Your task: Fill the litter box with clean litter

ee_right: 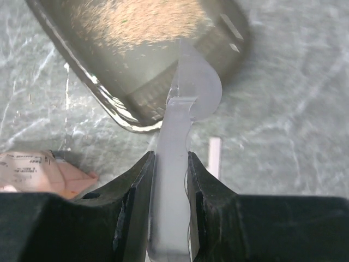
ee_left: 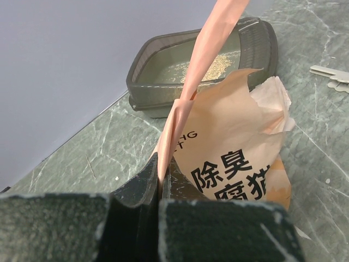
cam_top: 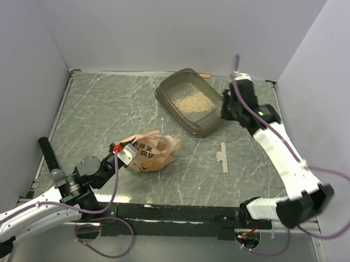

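From where I stand, the left arm [cam_top: 35, 214] lies low, stretching from its base at seven o'clock toward two o'clock. Its wrist is nearly level, and the left gripper [cam_top: 120, 148] has its jaws pressed tight together on a thin fold of the orange-pink bag [ee_left: 234, 136]. The right arm [cam_top: 285, 157] swings out from its base at five o'clock to a bent elbow at four, then its forearm runs up toward eleven o'clock, where the right gripper [cam_top: 226, 104] points toward nine, its jaws partly parted and clamping a pale translucent plastic piece [ee_right: 182, 109].
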### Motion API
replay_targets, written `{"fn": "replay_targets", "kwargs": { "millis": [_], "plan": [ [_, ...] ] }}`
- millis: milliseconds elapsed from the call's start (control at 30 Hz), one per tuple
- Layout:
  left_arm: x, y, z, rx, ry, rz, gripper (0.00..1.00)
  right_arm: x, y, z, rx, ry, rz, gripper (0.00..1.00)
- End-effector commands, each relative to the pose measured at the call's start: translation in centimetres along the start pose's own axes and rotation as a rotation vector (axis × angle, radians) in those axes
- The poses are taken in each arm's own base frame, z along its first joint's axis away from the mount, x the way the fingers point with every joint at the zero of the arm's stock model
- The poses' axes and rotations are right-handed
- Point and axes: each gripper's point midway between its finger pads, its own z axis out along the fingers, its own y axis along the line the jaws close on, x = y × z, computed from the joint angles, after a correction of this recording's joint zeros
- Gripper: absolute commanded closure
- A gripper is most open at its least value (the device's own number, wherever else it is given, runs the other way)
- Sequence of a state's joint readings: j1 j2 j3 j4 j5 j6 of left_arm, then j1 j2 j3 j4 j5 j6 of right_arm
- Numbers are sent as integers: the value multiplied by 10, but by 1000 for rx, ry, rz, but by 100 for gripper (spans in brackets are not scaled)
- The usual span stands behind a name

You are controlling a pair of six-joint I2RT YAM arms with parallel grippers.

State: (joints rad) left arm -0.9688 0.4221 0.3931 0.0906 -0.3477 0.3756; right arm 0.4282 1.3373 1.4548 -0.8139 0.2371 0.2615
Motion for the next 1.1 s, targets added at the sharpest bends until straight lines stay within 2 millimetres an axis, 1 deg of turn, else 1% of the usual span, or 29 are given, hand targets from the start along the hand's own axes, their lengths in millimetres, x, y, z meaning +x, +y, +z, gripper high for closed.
{"fn": "replay_targets", "kwargs": {
  "millis": [0,33,67,100,133,167,267,333,367,400,433,467,533,567,600,633,667,833,1033,1067],
  "plan": [
    [-46,22,-4,-73,-144,-71,99,2,-43,-30,85,-92,136,100],
    [-48,21,-4,-65,-150,-76,99,5,-55,-30,111,-89,178,100],
    [-49,21,-4,-64,-155,-79,99,16,-64,-30,121,-79,203,100],
    [-50,20,-4,-59,-159,-82,99,22,-69,-29,124,-75,224,100],
    [-50,20,-4,-55,-159,-82,99,26,-80,-27,131,-72,270,100],
    [-50,18,-4,-47,-163,-85,99,34,-84,-23,132,-75,286,100],
    [-52,14,-3,-27,-169,-90,99,43,-102,-13,180,-98,347,100],
    [-53,13,-2,-19,-172,-95,99,42,-108,-8,188,-139,382,100],
    [-53,12,-2,-16,-173,-96,99,50,-113,-2,200,-139,398,100],
    [-53,11,-2,-13,-173,-96,99,45,-115,2,197,-173,408,100],
    [-52,11,-2,-14,-171,-94,99,47,-118,6,206,-170,421,100],
    [-52,11,-2,-13,-170,-94,99,55,-124,16,229,-142,431,100],
    [-51,11,-2,-14,-166,-88,99,60,-129,25,248,-127,448,100],
    [-51,11,-2,-13,-165,-88,99,70,-132,34,262,-100,456,100],
    [-50,11,-1,-13,-164,-87,99,73,-134,38,262,-91,468,100],
    [-50,11,-1,-13,-160,-85,99,71,-133,43,254,-105,482,100],
    [-50,11,-1,-13,-159,-84,99,78,-133,50,255,-82,483,100],
    [-48,10,0,-13,-151,-76,99,89,-134,77,263,-27,509,99],
    [-45,9,1,-10,-138,-67,99,99,-133,99,256,23,523,87],
    [-44,9,2,-9,-132,-65,99,101,-133,102,258,30,527,81]
  ]
}}
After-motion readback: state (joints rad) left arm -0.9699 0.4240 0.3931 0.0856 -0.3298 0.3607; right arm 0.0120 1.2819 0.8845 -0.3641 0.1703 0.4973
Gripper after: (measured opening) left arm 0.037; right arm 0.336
